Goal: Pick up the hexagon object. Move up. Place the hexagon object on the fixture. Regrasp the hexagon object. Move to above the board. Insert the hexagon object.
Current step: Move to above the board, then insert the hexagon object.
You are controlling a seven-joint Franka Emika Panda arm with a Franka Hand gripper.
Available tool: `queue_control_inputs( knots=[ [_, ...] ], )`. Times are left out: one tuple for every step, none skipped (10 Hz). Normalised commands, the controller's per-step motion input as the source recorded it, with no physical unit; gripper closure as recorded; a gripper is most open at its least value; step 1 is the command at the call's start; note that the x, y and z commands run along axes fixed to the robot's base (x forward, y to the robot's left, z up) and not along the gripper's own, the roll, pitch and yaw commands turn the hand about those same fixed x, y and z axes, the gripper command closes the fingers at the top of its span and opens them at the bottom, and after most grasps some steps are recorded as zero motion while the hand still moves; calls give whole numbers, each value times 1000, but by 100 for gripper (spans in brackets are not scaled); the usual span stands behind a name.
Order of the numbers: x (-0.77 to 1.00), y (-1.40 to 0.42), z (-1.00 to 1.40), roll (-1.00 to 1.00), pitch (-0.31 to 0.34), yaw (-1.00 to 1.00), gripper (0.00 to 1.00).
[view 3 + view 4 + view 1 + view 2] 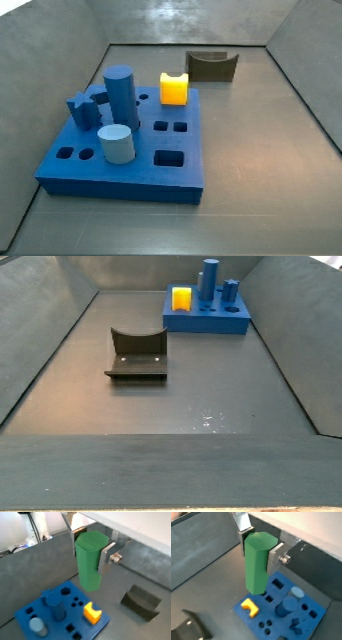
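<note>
The gripper is high above the floor, and you only see it in both wrist views. Its flat silver fingers are squeezed on the top end of the hexagon object. That peg is bright green, smooth, and long with flat sides. It hangs straight down in the air, touching nothing below.

In a wrist view the board lies far under the peg. It is a thick, flat blue square with many holes of different shapes. A tall blue cylinder stands up in one hole. A short pale blue cylinder stands in another. A yellow-orange block sits in a hole near one corner. A blue star-shaped peg stands in another hole. The other holes you can see look dark and have nothing in them.

The fixture is off to the side of the board, not touching it. It is small, dark and dull, with a curved scoop cut in its top. Nothing rests in the scoop.

The floor is gray and a bit shiny. Gray walls stand around it like a box.
</note>
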Motion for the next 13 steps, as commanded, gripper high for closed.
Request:
queue_control_inputs(
  knots=[
    [-73,-55,6,-268,-49,-24,100],
    [0,0,-26,0,0,0,100],
    [9,0,0,0,7,0,100],
    [0,43,0,0,0,11,100],
    [-189,180,-237,123,0,-109,100],
    [-497,406,-357,90,-67,-214,100],
    [-726,566,-434,54,-139,-246,100],
    [-800,586,-583,10,-186,-240,100],
    [-780,543,-743,-86,-223,-189,100],
    [-803,357,-606,-244,-224,-180,100],
    [-751,200,-423,-371,-189,-186,100],
    [-749,157,-369,-393,-177,-189,100],
    [-717,140,-331,-401,-197,-189,100]
  ],
)
